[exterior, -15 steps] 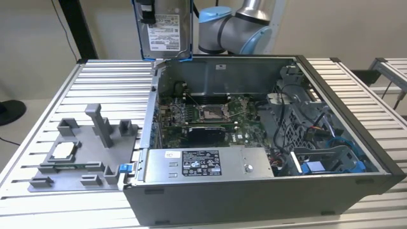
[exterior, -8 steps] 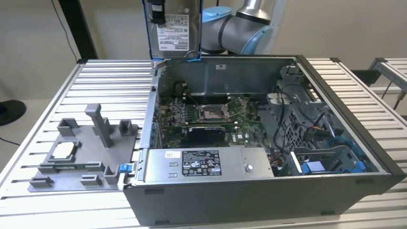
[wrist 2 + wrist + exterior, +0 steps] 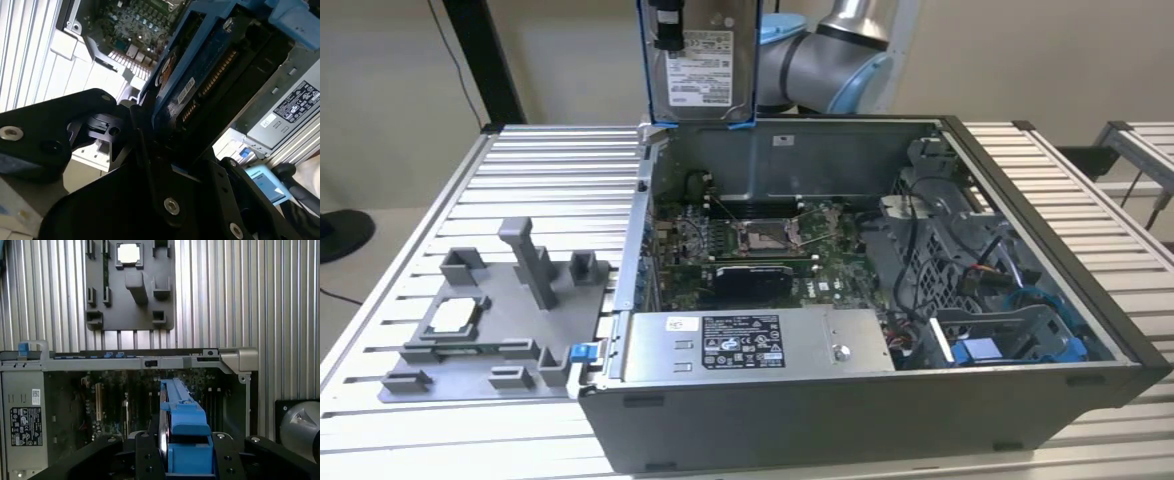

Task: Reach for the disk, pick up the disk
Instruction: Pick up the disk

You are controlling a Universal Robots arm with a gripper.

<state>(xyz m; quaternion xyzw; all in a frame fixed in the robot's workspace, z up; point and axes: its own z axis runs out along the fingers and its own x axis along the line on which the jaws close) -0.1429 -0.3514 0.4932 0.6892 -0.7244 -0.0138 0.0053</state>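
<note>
The disk (image 3: 707,75), a silver drive with a white label in a blue bracket, hangs upright in the air above the back wall of the open computer case (image 3: 881,400) in the exterior view. My gripper (image 3: 182,456) is shut on it, with black fingers on both sides of the blue bracket edge (image 3: 181,415) in the first wrist view. The second wrist view shows the disk's underside (image 3: 200,85) with its circuit board, clamped by the black gripper (image 3: 150,150). The arm's grey and blue joint (image 3: 834,55) is behind the disk.
Inside the case lie the motherboard (image 3: 747,240), a silver power supply box with a black label (image 3: 747,345) and a blue drive cage (image 3: 1014,345). On the slatted table (image 3: 547,160), at the exterior view's left, a grey fixture plate (image 3: 507,320) carries a small square chip (image 3: 454,315).
</note>
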